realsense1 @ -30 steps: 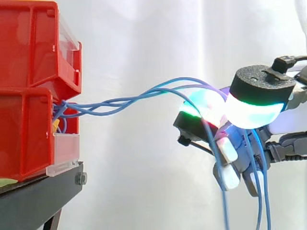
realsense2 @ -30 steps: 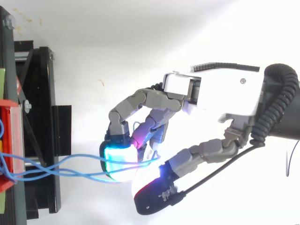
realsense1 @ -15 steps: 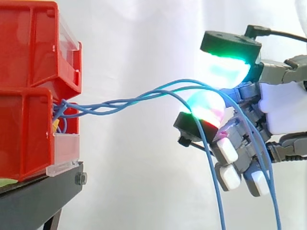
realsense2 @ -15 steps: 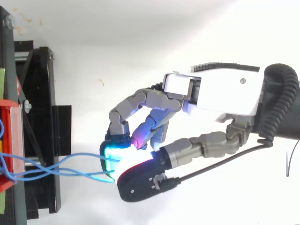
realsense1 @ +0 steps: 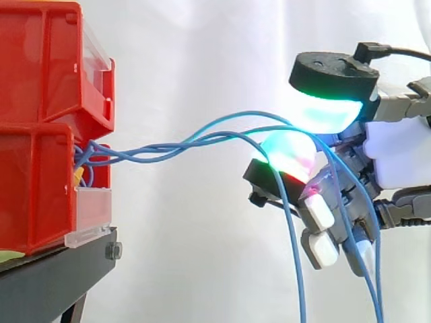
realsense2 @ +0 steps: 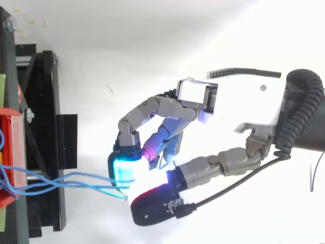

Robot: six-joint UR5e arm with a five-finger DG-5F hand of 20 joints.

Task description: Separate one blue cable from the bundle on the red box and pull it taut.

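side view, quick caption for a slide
Thin blue cables run from stacked red plastic bins to the robot hand, drape over it and hang down.

hand [realsense2: 244, 99]: white palm shell | grey fingers [realsense2: 152, 107] | pads [realsense2: 124, 170] glowing cyan, green, magenta

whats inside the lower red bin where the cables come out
The blue cables run into the open front of the lower red bin, beside a small yellow piece. How they are fixed deeper inside cannot be seen: the bin's red wall covers it.
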